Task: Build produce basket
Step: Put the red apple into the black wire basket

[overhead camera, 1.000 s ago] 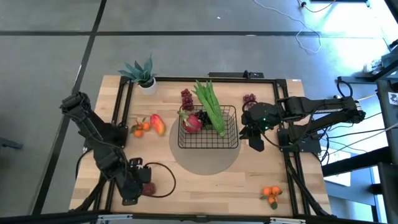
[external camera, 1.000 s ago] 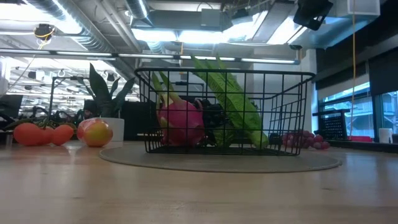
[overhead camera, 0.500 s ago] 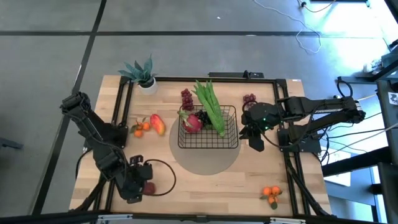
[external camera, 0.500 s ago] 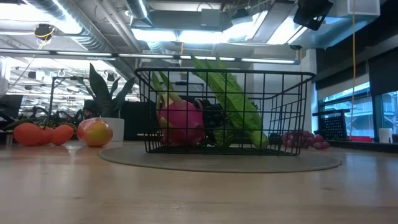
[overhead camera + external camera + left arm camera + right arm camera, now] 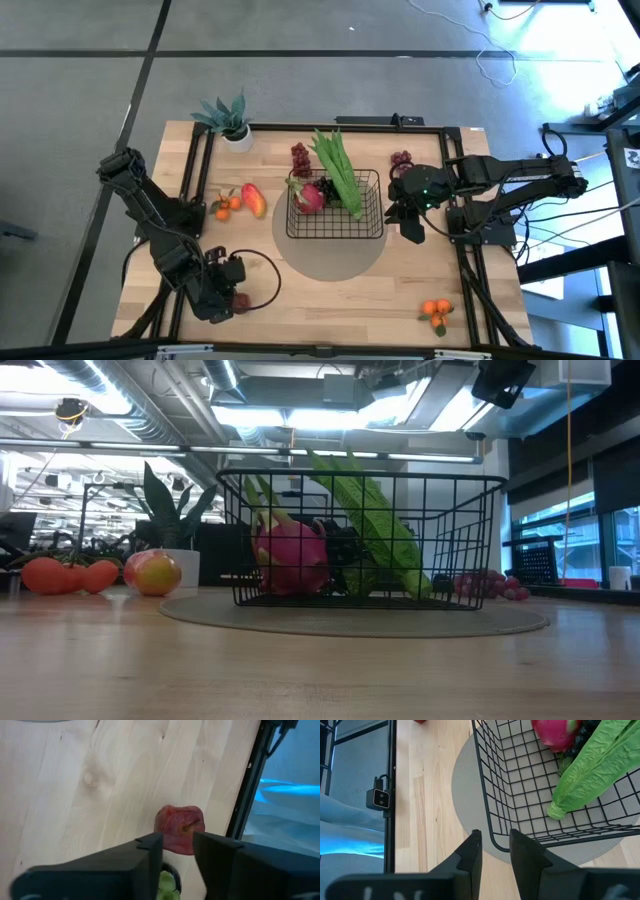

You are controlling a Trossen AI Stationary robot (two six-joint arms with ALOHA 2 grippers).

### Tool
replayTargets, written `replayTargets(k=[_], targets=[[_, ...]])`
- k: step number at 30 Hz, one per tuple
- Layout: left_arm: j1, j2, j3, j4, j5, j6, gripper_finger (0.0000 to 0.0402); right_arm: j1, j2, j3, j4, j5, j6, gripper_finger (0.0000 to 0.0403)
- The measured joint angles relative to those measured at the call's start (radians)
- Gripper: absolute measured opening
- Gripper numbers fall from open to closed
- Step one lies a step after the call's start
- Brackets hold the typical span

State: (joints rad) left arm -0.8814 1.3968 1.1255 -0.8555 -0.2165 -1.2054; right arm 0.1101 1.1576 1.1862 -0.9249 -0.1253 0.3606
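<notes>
Produce was only partly gathered: the rectangular black wire-mesh basket [image 5: 335, 205] stood on a grey round mat [image 5: 330, 262] at mid-worktop so both arms could reach it, and it already held a pink dragon fruit [image 5: 308, 196], a dark grape bunch [image 5: 327, 187] and a long green lettuce [image 5: 338, 172] leaning over its far rim. We judged the rest waited outside it: a red-yellow mango [image 5: 253, 199] with small oranges [image 5: 227, 205] to the basket's left, red grapes [image 5: 300, 157] behind it, and more oranges [image 5: 436, 312] near the front right corner. The left gripper [image 5: 228, 293] hung low over a small red fruit [image 5: 180, 828] at the worktop's front left edge, a green fruit [image 5: 166, 886] beside it, its jaws slightly apart and straddling nothing yet. The right gripper [image 5: 409, 222] waited just right of the basket, jaws narrowly apart and empty. Against the earlier frames, the left jaws had parted from closed and the wrist had shifted a little toward the fruit; nothing else moved.
</notes>
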Motion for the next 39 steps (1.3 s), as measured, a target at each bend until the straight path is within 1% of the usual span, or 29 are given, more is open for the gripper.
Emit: replayTargets(k=[7, 9, 12, 16, 18, 23, 33, 36, 39], targets=[[-0.002, 0.0, 0.0, 0.018, -0.003, -0.068, 0.0185, 0.0, 0.0, 0.0, 0.0, 0.0, -0.001, 0.0084], [-0.014, 0.001, 0.0, 0.04, -0.004, -0.1, 0.0204, 0.0, 0.0, 0.0, 0.0, 0.0, 0.0, 0.0084], [-0.038, 0.034, 0.0, 0.056, -0.003, -0.074, 0.0224, 0.0, 0.0, 0.0, 0.0, 0.0, -0.001, 0.0084], [-0.078, 0.1, -0.001, 0.056, -0.004, 0.022, 0.0229, 0.0, 0.0, 0.0, 0.0, 0.0, -0.001, 0.0084], [-0.09, 0.127, 0.0, 0.056, -0.002, 0.044, 0.0228, 0.0, 0.0, 0.0, 0.0, 0.0, 0.0, 0.0084], [-0.095, 0.175, -0.001, 0.065, -0.005, 0.032, 0.023, 0.0, 0.0, 0.0, 0.001, 0.0, 0.0, 0.0084], [-0.092, 0.176, 0.0, 0.098, -0.011, 0.025, 0.0233, 0.0, 0.0, 0.0, 0.001, 0.0, -0.001, 0.0084], [-0.086, 0.176, 0.0, 0.097, -0.011, -0.012, 0.0246, 0.0, 0.0, 0.0, 0.001, 0.0, -0.001, 0.0084], [-0.085, 0.176, 0.0, 0.095, -0.011, -0.021, 0.0268, 0.0, 0.0, 0.0, 0.001, 0.0, -0.001, 0.0084]])
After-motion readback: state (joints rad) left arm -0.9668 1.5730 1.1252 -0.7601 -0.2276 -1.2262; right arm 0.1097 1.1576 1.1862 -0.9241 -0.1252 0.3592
